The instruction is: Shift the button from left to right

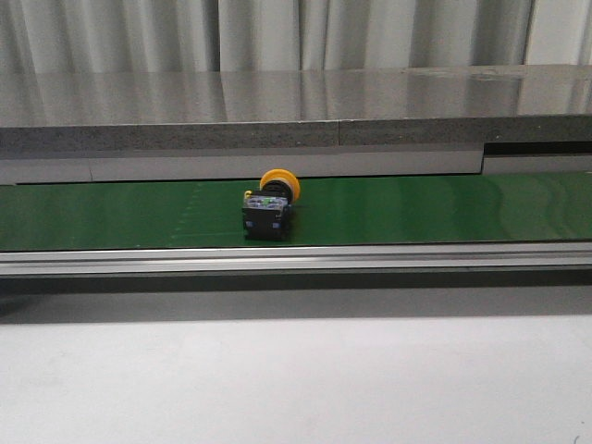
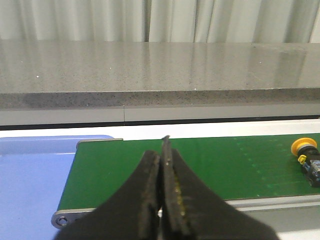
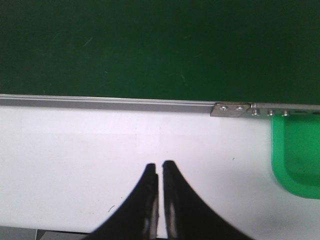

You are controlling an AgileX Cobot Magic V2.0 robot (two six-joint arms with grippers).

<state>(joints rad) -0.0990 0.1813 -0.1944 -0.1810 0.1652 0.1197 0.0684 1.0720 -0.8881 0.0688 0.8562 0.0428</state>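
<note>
The button [image 1: 269, 205] sits on the green belt [image 1: 416, 208], about mid-span in the front view, lying on its side: yellow-orange cap toward the far edge, black body toward the near rail. Nothing touches it. Green and grey marks show on the body. Aluminium rail [image 1: 370, 257] runs along the belt's near edge; grey stone-look ledge [image 1: 277, 111] and pale curtain behind it.

Left wrist view: button [image 2: 307, 162] is well off to one side, far from the left claw [image 2: 162, 150]. Claw is clenched, fingers pressed together, holding nothing, hanging over the belt's end near a blue tray [image 2: 30, 175].

Right claw [image 3: 160, 170] is over the white table [image 3: 75, 160], beside the belt rail, fingers nearly together with a thin gap, empty. A green bin [image 3: 297, 160] is near it.
</note>
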